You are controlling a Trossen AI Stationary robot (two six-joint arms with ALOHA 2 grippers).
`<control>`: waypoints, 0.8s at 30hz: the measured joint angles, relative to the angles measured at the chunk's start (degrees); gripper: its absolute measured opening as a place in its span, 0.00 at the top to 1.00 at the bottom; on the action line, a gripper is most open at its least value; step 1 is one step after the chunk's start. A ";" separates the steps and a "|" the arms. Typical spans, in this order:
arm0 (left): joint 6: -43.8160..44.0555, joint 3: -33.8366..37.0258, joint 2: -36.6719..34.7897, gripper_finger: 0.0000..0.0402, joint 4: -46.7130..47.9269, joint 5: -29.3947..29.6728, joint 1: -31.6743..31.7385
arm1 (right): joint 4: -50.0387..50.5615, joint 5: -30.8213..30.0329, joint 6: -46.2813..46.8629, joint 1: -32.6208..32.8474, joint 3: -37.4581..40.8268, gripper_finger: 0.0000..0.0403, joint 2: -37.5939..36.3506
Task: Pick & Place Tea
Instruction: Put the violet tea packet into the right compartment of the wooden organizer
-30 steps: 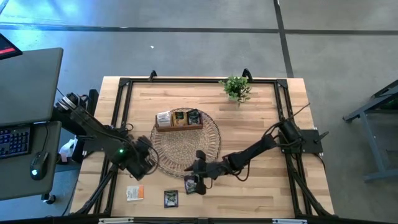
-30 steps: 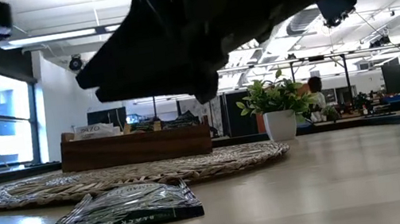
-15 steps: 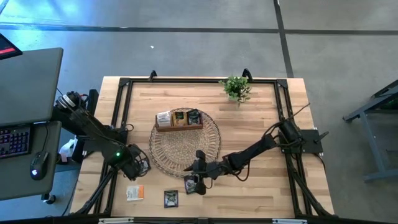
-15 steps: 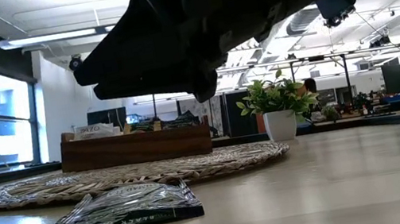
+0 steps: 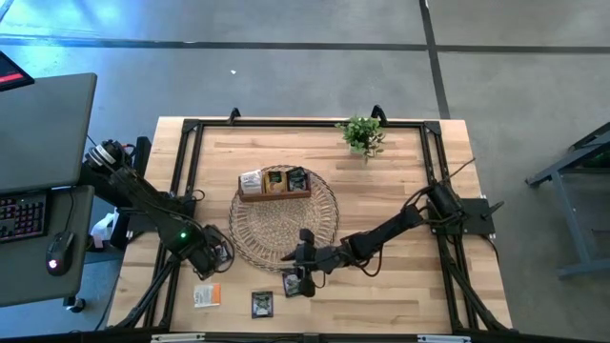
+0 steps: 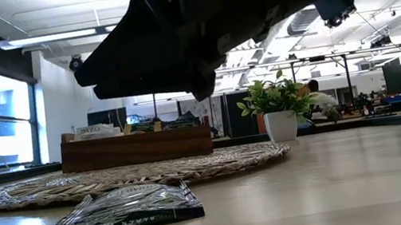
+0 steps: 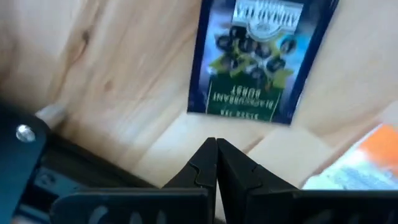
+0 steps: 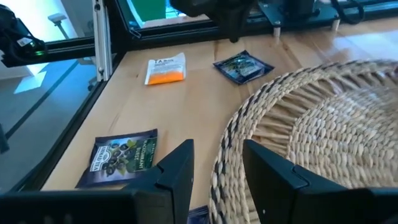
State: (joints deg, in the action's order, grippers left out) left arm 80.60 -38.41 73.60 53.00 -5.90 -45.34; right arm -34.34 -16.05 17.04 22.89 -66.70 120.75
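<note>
We see three tea packets on the bare table near its front edge: a dark packet (image 5: 262, 304), a white-and-orange packet (image 5: 207, 295) beside it, and another dark packet (image 5: 294, 282) under the right gripper (image 5: 303, 277), whose fingers stand released at the woven mat (image 5: 286, 224). The left gripper (image 5: 217, 255), clenched empty, hovers above bare wood near the white-and-orange packet.

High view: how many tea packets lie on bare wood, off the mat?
3: a white-orange packet front-left, a dark packet beside it, a second dark packet under the right claw. The arms may hide more.
</note>
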 joint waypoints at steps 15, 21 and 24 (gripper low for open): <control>-2.36 0.02 0.02 0.98 1.36 6.26 0.00 | -3.67 -0.03 -5.71 0.00 0.00 0.67 -0.01; -1.76 0.02 0.02 0.81 0.59 6.47 0.00 | -3.68 -0.03 -8.08 0.00 0.00 0.67 -0.02; 6.03 0.02 0.02 0.69 0.37 6.36 0.00 | -3.67 -0.03 -8.11 0.00 0.00 0.67 -0.02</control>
State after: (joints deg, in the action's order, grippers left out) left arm 86.63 -38.39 73.63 53.37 0.45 -45.34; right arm -38.01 -16.08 8.93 22.90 -66.70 120.73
